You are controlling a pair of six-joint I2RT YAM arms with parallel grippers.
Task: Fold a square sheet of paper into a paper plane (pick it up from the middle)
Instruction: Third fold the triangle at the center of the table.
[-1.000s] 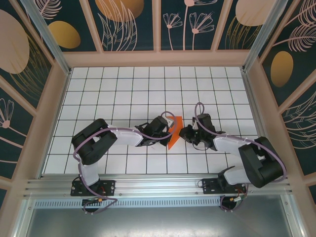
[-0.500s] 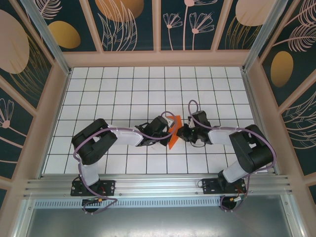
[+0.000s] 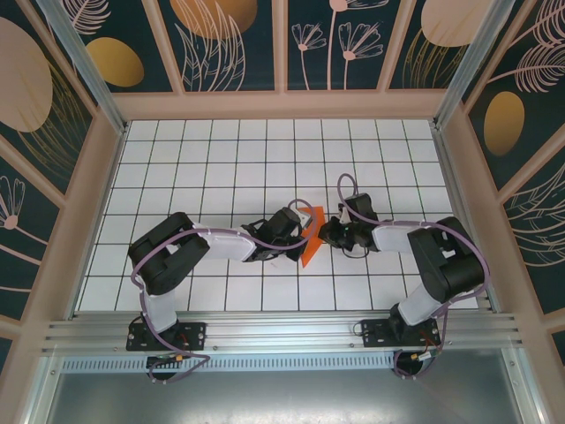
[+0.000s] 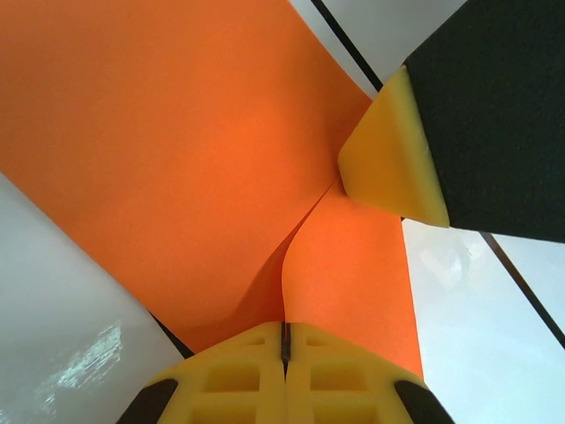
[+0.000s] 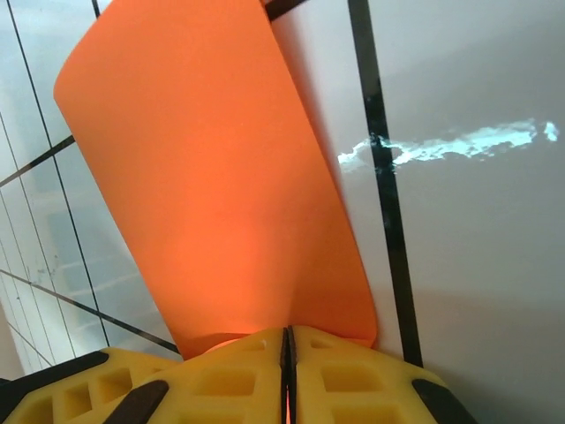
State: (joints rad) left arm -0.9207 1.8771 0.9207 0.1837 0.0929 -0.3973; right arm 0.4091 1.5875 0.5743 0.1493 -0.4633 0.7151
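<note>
square sheet of paper (image 3: 311,240), top view: creased into a narrow orange wedge, low over the white tabletop (image 3: 221,159), mid-grid between the two arms.
long axis, top view: runs far to near, leaning slightly left, with the narrow tip toward the arm bases.
grippers, top view: left gripper (image 3: 303,223) at the left edge, right gripper (image 3: 328,233) at the right edge.
left wrist view: fingers (image 4: 238,375) pressed together, pinching a curled orange flap; another yellow fingertip (image 4: 388,155) touches the fold.
right wrist view: fingers (image 5: 221,380) pinch the edge nearest the camera; the paper arches away over the tiles.
handling: judged light, limp and easily torn; best pinched shallowly beside a crease, without tugging between arms.
</note>
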